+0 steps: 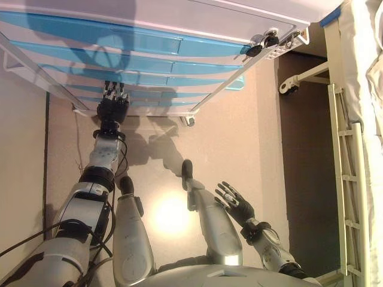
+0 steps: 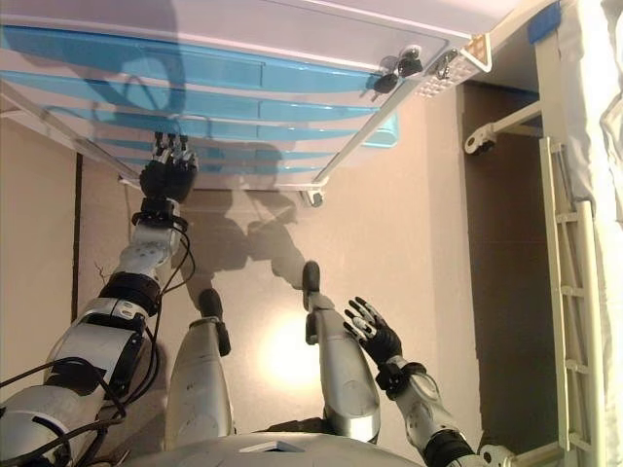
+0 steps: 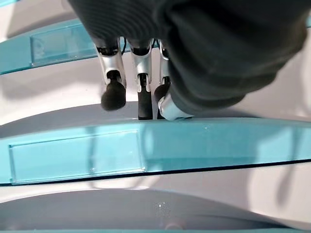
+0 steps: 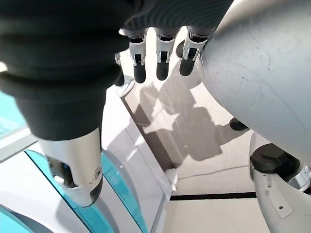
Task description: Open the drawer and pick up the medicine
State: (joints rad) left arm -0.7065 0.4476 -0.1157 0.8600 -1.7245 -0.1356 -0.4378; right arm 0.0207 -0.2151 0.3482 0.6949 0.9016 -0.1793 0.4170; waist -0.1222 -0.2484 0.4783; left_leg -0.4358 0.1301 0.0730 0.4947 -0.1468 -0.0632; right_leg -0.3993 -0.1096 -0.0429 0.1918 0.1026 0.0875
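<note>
White drawer cabinet [image 1: 179,18] (wheeled), teal drawer fronts [image 1: 149,42] all shut, standing on floor

Even indoor light is falling from above, casting soft dark shadows across the blue drawer fronts [image 1: 96,37] and onto the beige floor [image 1: 239,137]. A bright glare patch is glowing on the near floor. In the left wrist view the left hand [image 3: 204,43] is filling the top of the frame, dark and blurred.
</note>
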